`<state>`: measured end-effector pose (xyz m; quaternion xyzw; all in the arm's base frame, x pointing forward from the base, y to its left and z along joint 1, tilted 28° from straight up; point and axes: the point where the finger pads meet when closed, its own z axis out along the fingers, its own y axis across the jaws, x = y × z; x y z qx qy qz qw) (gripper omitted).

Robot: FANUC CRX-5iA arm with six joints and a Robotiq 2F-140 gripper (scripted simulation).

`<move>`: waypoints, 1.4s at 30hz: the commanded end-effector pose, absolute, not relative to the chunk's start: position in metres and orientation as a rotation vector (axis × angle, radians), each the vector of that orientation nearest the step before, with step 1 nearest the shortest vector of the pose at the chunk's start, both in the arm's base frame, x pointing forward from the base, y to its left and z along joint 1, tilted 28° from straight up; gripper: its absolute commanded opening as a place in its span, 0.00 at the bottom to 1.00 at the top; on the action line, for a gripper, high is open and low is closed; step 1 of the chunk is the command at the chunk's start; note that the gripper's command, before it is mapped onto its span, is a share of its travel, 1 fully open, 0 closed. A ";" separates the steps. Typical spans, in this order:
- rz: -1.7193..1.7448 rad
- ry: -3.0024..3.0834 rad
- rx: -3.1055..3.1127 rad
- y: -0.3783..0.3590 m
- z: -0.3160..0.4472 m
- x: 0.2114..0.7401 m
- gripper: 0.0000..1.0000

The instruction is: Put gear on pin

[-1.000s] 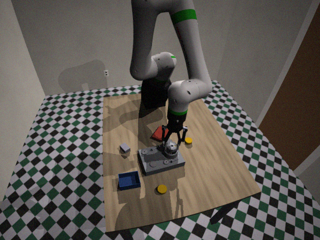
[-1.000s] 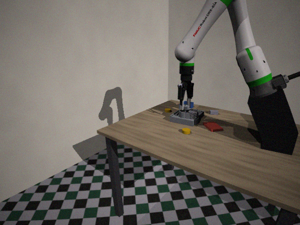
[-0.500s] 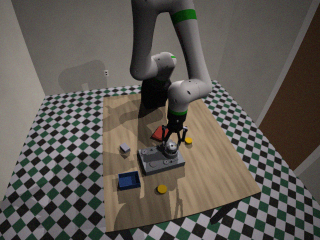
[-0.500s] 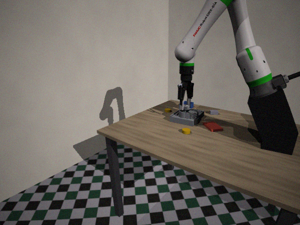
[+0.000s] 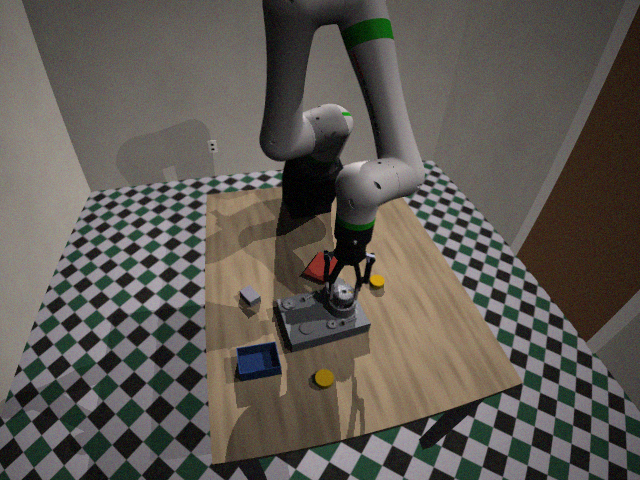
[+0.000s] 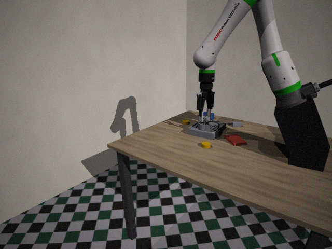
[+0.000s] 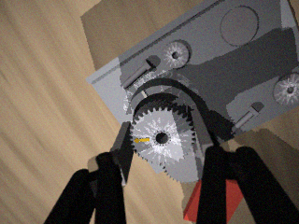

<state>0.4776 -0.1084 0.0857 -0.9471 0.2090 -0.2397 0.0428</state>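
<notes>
My gripper (image 7: 162, 127) is shut on the loose gear (image 7: 162, 138), a grey toothed wheel with an orange arrow (image 7: 141, 139) pointing to the left of the wrist view. The gear sits over the round collar (image 7: 161, 95) of the grey timing case (image 7: 210, 70), with its centre hole over the spot where the pin stands. The pin itself and the collar's mark are hidden under the gear. In the top view the gripper (image 5: 345, 289) stands upright over the gear (image 5: 341, 295) at the far right end of the case (image 5: 321, 317). In the exterior view the gripper (image 6: 204, 118) reaches down onto the case (image 6: 206, 128).
The case carries two small fixed gears (image 7: 176, 54) (image 7: 287, 89). On the table lie a red flat block (image 5: 318, 268), two yellow discs (image 5: 376, 280) (image 5: 324, 377), a blue open tray (image 5: 258, 360) and a small grey cube (image 5: 250, 295). The arm's black base (image 5: 310, 191) stands at the back.
</notes>
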 end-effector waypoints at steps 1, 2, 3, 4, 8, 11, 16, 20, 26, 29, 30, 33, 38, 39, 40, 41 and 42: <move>-0.734 0.639 -2.897 -0.108 0.086 0.478 0.00; -0.734 0.639 -2.897 -0.108 0.086 0.478 0.00; -0.734 0.639 -2.897 -0.108 0.085 0.478 0.00; -0.734 0.639 -2.897 -0.108 0.085 0.478 0.00; -0.734 0.639 -2.897 -0.108 0.085 0.478 0.00; -0.734 0.639 -2.897 -0.108 0.085 0.478 0.00; -0.734 0.639 -2.897 -0.108 0.084 0.479 0.00; -0.734 0.639 -2.897 -0.108 0.083 0.479 0.00; -0.734 0.639 -2.897 -0.109 0.082 0.480 0.00; -0.734 0.639 -2.897 -0.109 0.082 0.480 0.00; -0.734 0.639 -2.897 -0.109 0.082 0.480 0.00; -0.734 0.639 -2.897 -0.109 0.081 0.480 0.00; -0.734 0.639 -2.897 -0.109 0.081 0.480 0.00; -0.734 0.639 -2.897 -0.109 0.081 0.480 0.00; -0.734 0.639 -2.897 -0.109 0.081 0.480 0.00; -0.734 0.639 -2.897 -0.109 0.081 0.481 0.00; -0.734 0.639 -2.897 -0.109 0.081 0.481 0.00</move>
